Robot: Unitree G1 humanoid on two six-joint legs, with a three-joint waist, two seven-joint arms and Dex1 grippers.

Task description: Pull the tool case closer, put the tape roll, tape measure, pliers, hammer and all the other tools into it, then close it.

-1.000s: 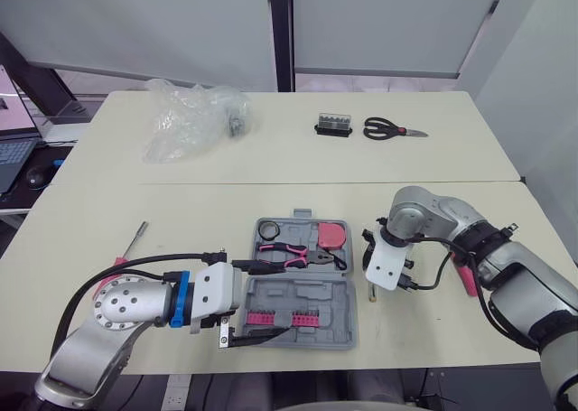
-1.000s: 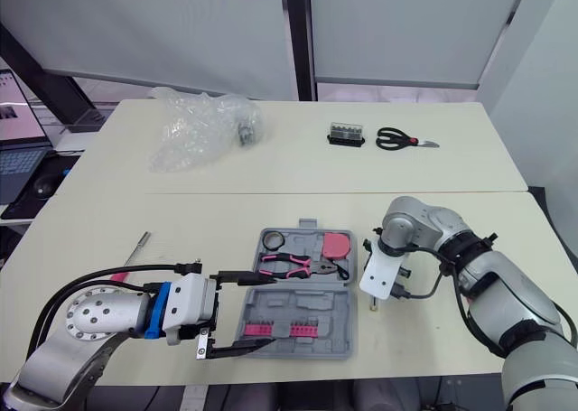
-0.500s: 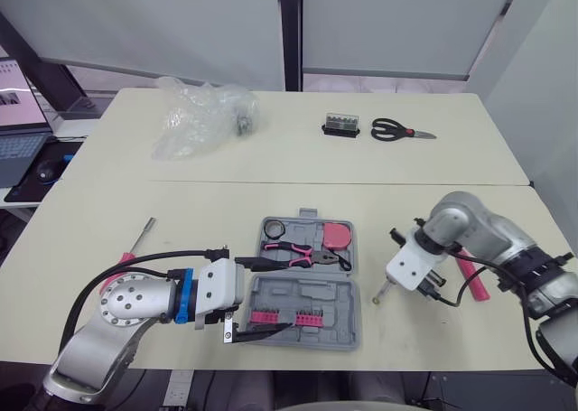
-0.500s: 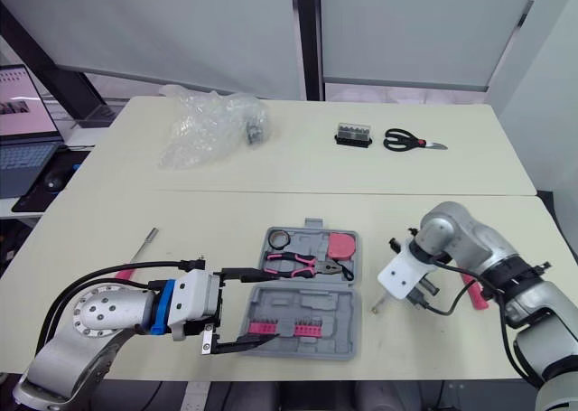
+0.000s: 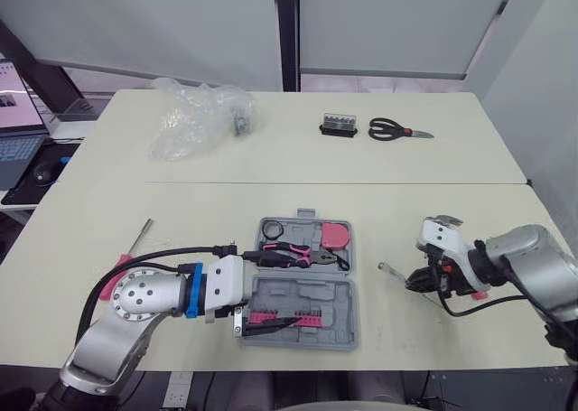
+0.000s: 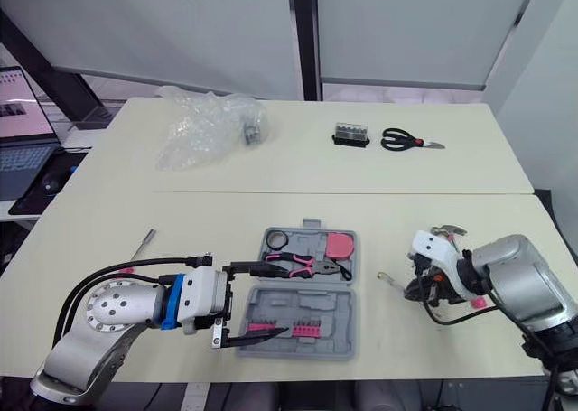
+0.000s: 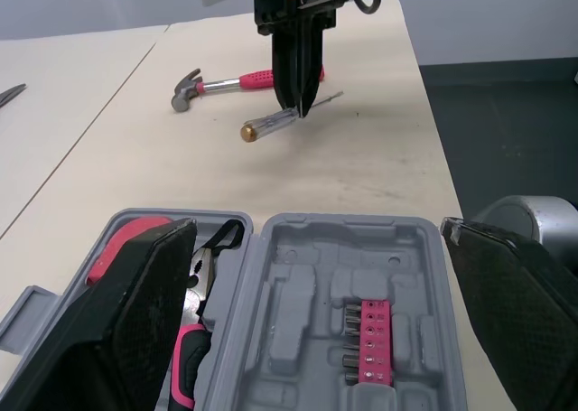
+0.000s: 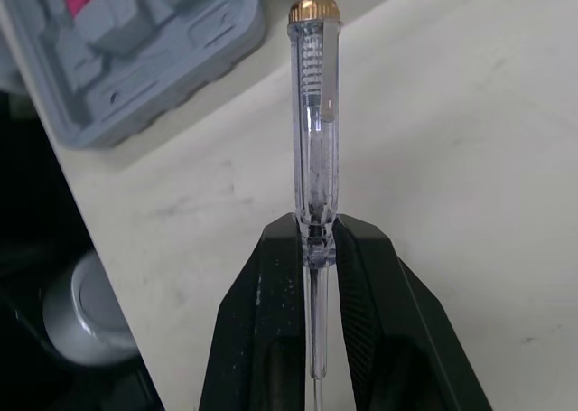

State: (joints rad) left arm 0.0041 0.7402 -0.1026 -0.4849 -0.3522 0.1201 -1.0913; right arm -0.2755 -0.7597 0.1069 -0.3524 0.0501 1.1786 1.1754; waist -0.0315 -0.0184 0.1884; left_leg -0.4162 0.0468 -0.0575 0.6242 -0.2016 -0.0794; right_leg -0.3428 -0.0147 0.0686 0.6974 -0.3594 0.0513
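Lower right, your right gripper [image 8: 314, 232] was clamped on the clear screwdriver [image 8: 312, 113] near the open tool case [image 5: 348, 325] at lower centre, left gripper [image 5: 265, 294] spread astride its edge; you probably needed a level lift across

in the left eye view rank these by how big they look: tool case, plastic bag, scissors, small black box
1. tool case, though it also lies nearest the camera
2. plastic bag
3. scissors
4. small black box, shorter than the scissors beside it
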